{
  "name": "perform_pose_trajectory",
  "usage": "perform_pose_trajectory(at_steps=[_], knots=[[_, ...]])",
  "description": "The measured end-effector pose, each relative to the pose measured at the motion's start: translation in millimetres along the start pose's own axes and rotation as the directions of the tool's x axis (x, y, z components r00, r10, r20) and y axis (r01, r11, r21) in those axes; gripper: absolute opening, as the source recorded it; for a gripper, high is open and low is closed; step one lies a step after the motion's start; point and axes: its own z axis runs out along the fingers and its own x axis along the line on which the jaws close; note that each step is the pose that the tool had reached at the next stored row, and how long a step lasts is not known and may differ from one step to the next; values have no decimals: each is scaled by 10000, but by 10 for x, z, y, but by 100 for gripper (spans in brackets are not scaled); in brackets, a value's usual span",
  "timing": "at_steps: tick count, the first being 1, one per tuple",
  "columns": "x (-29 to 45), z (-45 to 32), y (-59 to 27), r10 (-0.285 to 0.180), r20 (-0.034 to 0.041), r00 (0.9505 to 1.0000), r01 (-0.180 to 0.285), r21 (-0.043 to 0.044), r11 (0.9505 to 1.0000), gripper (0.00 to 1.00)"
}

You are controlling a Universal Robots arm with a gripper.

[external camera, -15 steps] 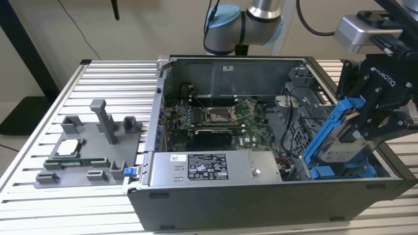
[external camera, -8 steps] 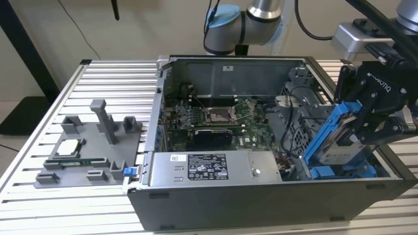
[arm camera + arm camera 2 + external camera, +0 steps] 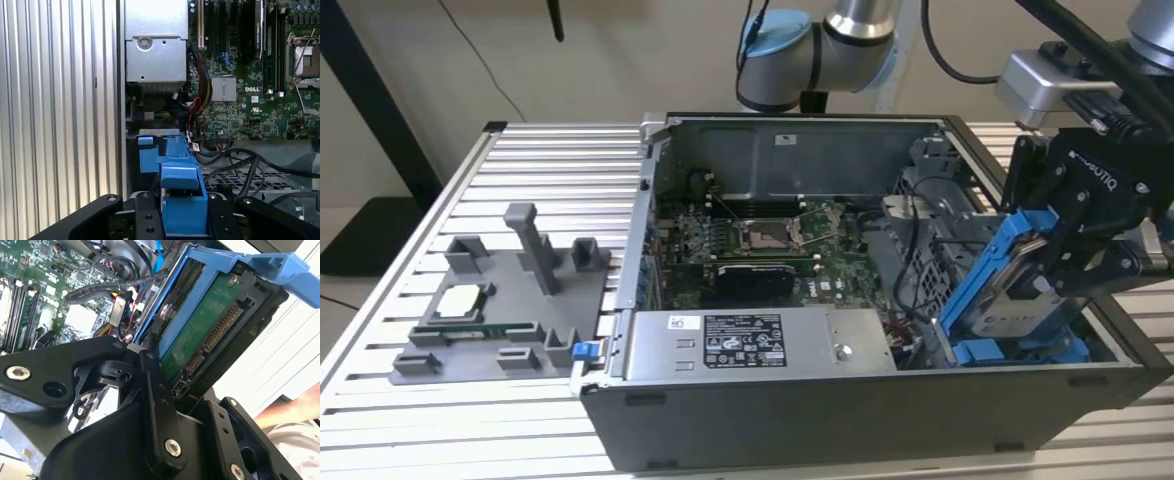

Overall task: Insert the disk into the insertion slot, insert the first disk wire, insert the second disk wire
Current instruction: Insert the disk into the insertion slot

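My gripper (image 3: 1065, 268) is shut on the disk (image 3: 1009, 292), a silver drive in a bright blue carrier, and holds it on edge and tilted over the case's corner on the exterior view's right. In the second wrist view the disk's green board and connectors (image 3: 210, 330) sit between my black fingers (image 3: 150, 371). Below it lies the insertion slot (image 3: 983, 352) with blue rails, also seen in the first wrist view under the carrier (image 3: 182, 192) as a blue-railed insertion slot (image 3: 149, 154). Loose black cables (image 3: 240, 165) lie beside the bay; I cannot tell which are the disk wires.
The open computer case (image 3: 854, 410) holds a motherboard (image 3: 761, 240) and a large silver box with a label (image 3: 754, 343). A grey fixture (image 3: 500, 300) with small parts stands on the slatted table (image 3: 400, 260) at the exterior view's left. A person's arm (image 3: 287, 412) is in the background, well away from the disk.
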Motion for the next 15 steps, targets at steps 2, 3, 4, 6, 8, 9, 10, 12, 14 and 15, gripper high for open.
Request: perform_pose_trajectory(at_steps=[2, 3, 4, 6, 8, 9, 10, 12, 14, 15], knots=[[0, 0, 0, 0, 3, 10000, 0, 0, 10000, 0], [0, 0, 0, 0, 3, 10000, 0, 0, 10000, 0], [0, 1, 0, 0, 3, 10000, 0, 0, 10000, 0], [0, 10, -1, 0, 3, 10000, 0, 0, 10000, 0], [1, 27, -1, 0, 3, 10000, 0, 0, 10000, 0], [1, 37, -2, 0, 3, 10000, 0, 0, 10000, 0], [1, 48, -2, 0, 2, 10000, 0, 0, 10000, 0], [2, 75, -3, 0, 3, 10000, 0, 0, 10000, 0], [3, 100, -4, -1, 4, 10000, 1, 0, 10000, 0], [3, 113, -5, -1, 4, 10000, 1, 0, 10000, 0]])
